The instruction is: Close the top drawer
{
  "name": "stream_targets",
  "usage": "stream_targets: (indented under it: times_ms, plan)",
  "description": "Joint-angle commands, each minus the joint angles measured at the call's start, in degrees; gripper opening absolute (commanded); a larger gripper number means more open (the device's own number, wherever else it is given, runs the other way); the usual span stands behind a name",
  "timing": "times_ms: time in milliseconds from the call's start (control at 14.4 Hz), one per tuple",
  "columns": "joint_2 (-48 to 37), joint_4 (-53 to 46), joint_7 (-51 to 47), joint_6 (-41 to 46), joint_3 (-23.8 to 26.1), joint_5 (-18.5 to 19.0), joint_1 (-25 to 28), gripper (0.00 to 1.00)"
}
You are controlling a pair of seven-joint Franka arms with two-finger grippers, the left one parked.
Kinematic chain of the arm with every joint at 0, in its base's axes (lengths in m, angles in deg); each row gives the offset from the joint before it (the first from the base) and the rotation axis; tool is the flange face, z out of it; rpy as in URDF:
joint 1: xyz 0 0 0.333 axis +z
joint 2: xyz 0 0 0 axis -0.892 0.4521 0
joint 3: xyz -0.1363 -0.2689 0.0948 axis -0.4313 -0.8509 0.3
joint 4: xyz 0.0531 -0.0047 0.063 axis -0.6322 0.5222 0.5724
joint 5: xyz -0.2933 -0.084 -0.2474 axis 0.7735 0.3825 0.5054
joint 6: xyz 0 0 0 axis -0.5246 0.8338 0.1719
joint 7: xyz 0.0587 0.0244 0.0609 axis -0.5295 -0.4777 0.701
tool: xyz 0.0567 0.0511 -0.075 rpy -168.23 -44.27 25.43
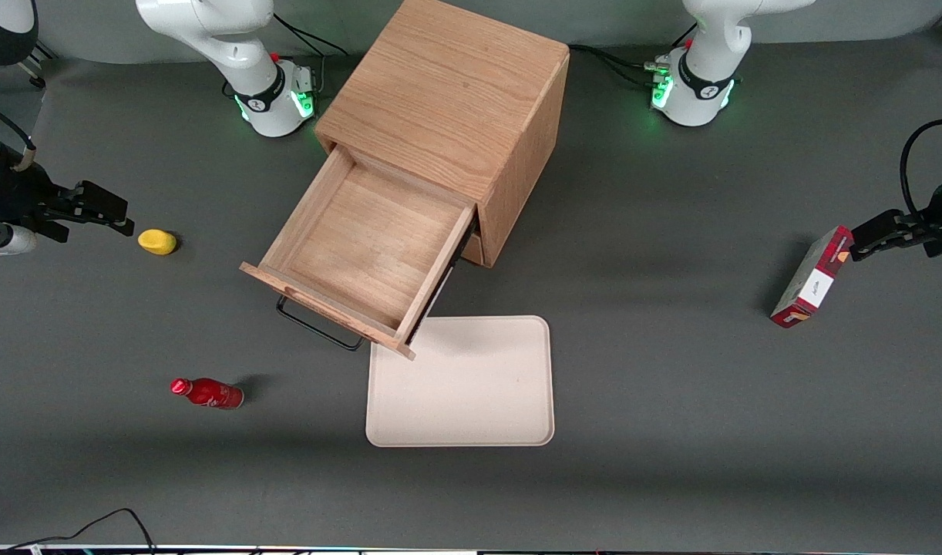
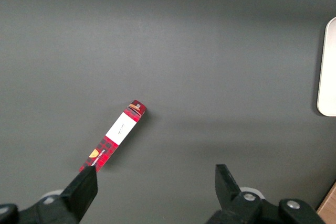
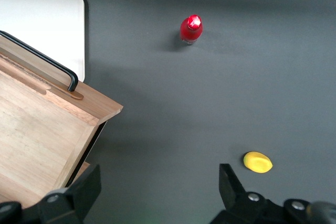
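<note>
Nothing done yet: the top drawer (image 1: pixel 363 247) is pulled well out of the cabinet (image 1: pixel 448 100) and sits empty. All of the closing is left.

The gripper (image 1: pixel 105 212) hangs over the working arm's end of the table, fingers (image 3: pixel 84 192) spread apart and holding nothing. The drawer is well apart from them, off toward the table's middle; its front panel, the handle (image 3: pixel 42 61) and much of its floor show past one fingertip in the right wrist view. No contact with the drawer anywhere.

Judgement: the full approach and the push on the drawer front remain (the front panel looks like the natural push face).

Materials and shapes:
- Cabinet and drawer: light oak with visible grain, boxy. The drawer is a shallow, flat-bottomed tray with thin walls.
- Handle: thin black wire bar, bent at the ends, standing off the front panel.
- Yellow object (image 1: pixel 157 241): small, rounded, smooth, on the table far below the fingertips.
- Red bottle (image 1: pixel 207 393): glossy, standing upright, nearer the front camera than the fingers.
- Tray (image 1: pixel 461 381): cream, flat, rounded corners, in front of the drawer.
- Table (image 1: pixel 671 385): matte dark grey.
</note>
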Motion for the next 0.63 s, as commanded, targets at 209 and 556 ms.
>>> stream_targets:
  times_ms: [209,556]
  plan:
    - [0.56,-1.43,0.1,0.67,-0.54,0.74,0.25,1.0]
    - [0.65,-1.42,0.62,0.84,-0.63,0.48,0.07,1.0]
